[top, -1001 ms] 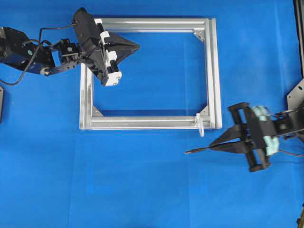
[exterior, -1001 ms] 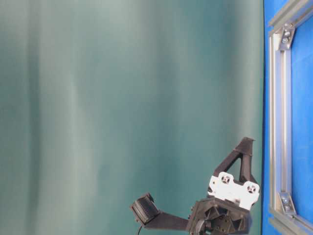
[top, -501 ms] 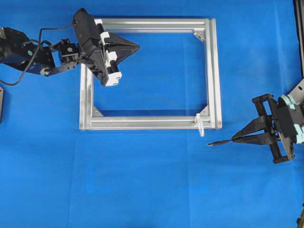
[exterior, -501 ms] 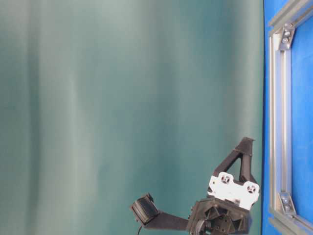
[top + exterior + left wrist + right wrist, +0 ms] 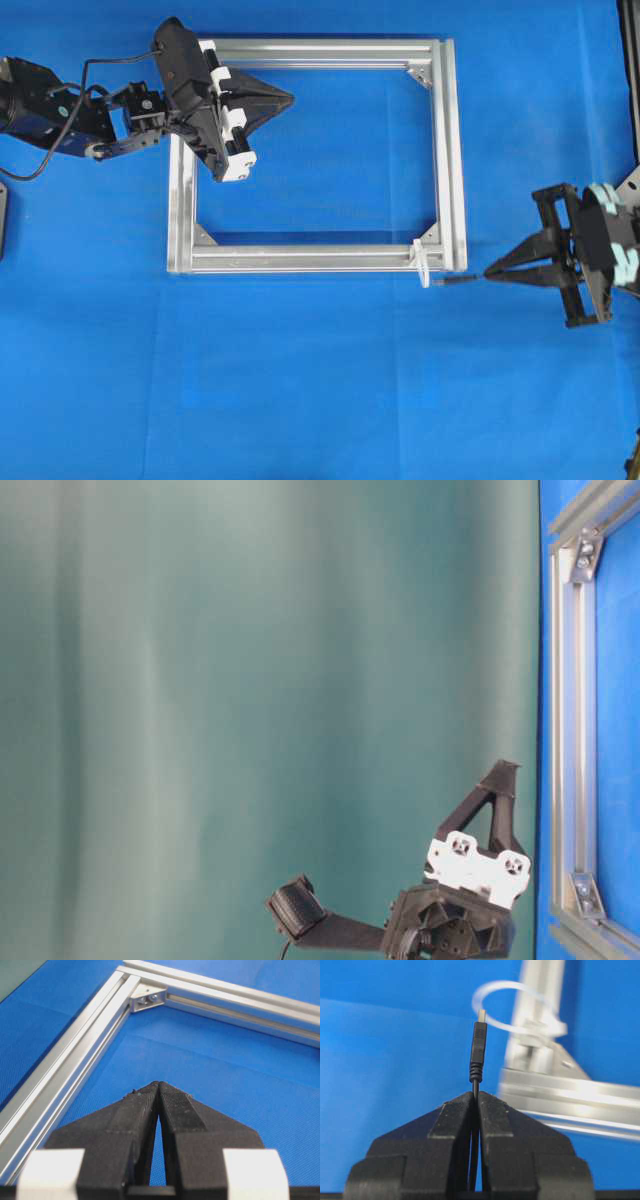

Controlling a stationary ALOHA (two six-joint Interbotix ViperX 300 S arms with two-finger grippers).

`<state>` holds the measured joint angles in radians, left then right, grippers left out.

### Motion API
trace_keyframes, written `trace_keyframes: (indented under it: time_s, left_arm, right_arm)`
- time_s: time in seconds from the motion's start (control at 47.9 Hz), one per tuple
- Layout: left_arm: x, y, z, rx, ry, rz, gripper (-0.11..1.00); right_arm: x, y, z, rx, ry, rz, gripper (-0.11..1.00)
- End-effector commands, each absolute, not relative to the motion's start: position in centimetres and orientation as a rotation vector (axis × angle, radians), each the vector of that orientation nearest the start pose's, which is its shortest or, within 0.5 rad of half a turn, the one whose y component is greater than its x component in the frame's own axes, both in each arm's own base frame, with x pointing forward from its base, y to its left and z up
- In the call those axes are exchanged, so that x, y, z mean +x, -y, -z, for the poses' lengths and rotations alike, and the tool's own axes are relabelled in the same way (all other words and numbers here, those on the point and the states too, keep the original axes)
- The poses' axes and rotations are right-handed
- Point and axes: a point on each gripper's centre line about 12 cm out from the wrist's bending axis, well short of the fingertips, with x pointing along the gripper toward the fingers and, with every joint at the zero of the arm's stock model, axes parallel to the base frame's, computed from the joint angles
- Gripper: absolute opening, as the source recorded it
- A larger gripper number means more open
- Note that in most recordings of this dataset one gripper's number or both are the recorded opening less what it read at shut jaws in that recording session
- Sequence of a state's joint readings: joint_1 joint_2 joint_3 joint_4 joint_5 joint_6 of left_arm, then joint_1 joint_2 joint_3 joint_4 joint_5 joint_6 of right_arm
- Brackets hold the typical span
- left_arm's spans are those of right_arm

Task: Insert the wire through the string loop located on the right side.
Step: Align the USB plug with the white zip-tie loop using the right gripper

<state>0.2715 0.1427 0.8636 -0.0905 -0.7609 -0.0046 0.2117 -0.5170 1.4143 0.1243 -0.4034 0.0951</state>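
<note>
One silver frame [image 5: 316,155] lies flat on the blue table [image 5: 320,380], a rectangle of four aluminium bars with corner brackets inside it; one string loop [image 5: 423,264], white and translucent, hangs at the frame's lower right corner in the overhead view, reaching just past the bar's outer edge. One wire [image 5: 460,279] is in play, and two grippers. The right gripper [image 5: 490,273] comes in from the right edge of the overhead view with its fingers [image 5: 492,1120] pressed together on the wire, pinching the thin cable just behind its thicker plug, so that the plug juts out straight beyond the fingertips towards the frame. In the overhead view the plug's tip lies just beside the loop, on its right, at the outer side of the frame's corner. In the right wrist view the plug stands up from between the fingers and its pale metal end overlaps the lower edge of the loop's ring; whether the tip has passed into the ring or only sits in front of it cannot be told. The left gripper [image 5: 288,98] hovers over the frame's upper left part, well apart from the loop, its fingers [image 5: 135,1115] closed tip to tip with nothing between them, pointing over the bare blue inside the frame
</note>
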Motion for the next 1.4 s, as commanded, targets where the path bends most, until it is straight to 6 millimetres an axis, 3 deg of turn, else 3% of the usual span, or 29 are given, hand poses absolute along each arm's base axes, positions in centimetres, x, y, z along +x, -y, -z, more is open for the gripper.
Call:
trace_keyframes:
  time_s: [0.0, 1.377]
  left_arm:
    - [36.50, -10.79, -15.09, -0.086, -0.178, -0.335, 0.00]
    - [36.50, -10.79, -15.08, -0.086, -0.179, -0.335, 0.00]
  right_arm:
    - [19.40, -2.96, -12.92, 0.146, -0.490, -0.079, -0.04]
    - [19.56, -2.64, -13.10, 0.150, -0.475, -0.064, -0.04]
